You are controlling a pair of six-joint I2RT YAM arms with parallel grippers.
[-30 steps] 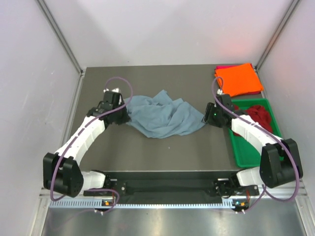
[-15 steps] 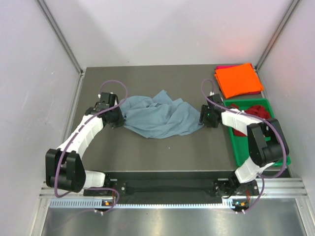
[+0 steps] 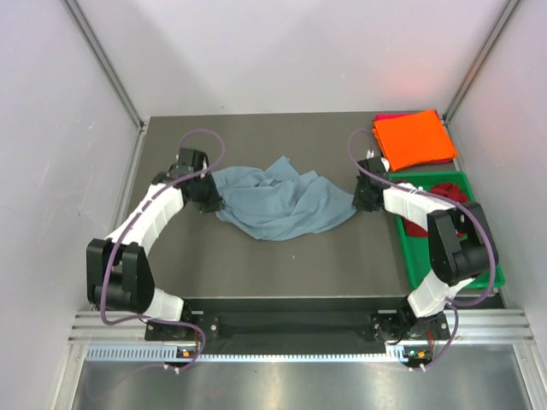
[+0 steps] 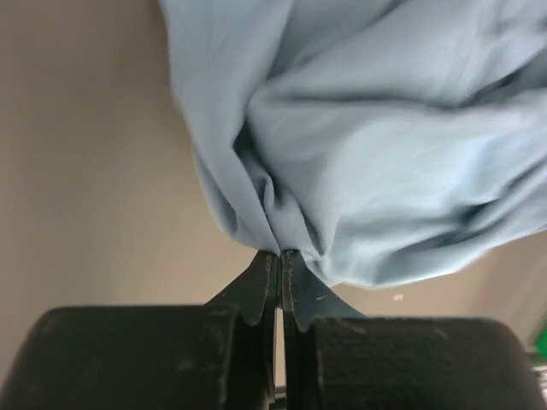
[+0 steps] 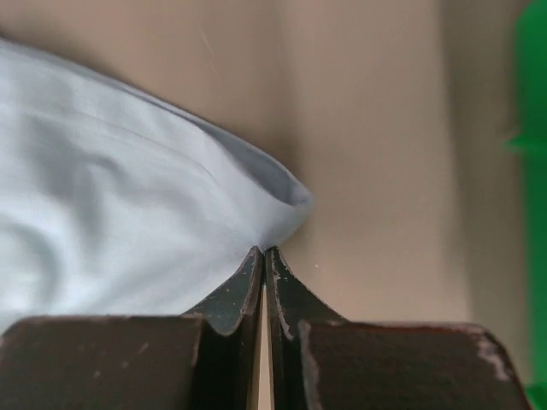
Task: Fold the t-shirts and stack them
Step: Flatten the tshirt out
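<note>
A crumpled blue-grey t-shirt (image 3: 282,201) lies mid-table. My left gripper (image 3: 214,201) is shut on its left edge; in the left wrist view (image 4: 280,253) the blue-grey cloth (image 4: 376,154) bunches out from the closed tips. My right gripper (image 3: 357,203) is shut on the shirt's right edge, and the right wrist view (image 5: 263,250) shows the cloth (image 5: 128,239) pinched at the tips. A folded orange t-shirt (image 3: 415,137) lies on a pink one (image 3: 386,117) at the back right. A dark red t-shirt (image 3: 449,198) sits in the green tray (image 3: 432,265).
The green tray stands along the right table edge, close to my right arm. White walls and metal posts (image 3: 107,64) enclose the table on three sides. Bare grey table (image 3: 282,273) shows in front of the blue-grey shirt.
My right gripper has closed on the shirt's right edge, having stood open before. Both grippers have barely shifted in the top view, and the cloth has stayed in place.
</note>
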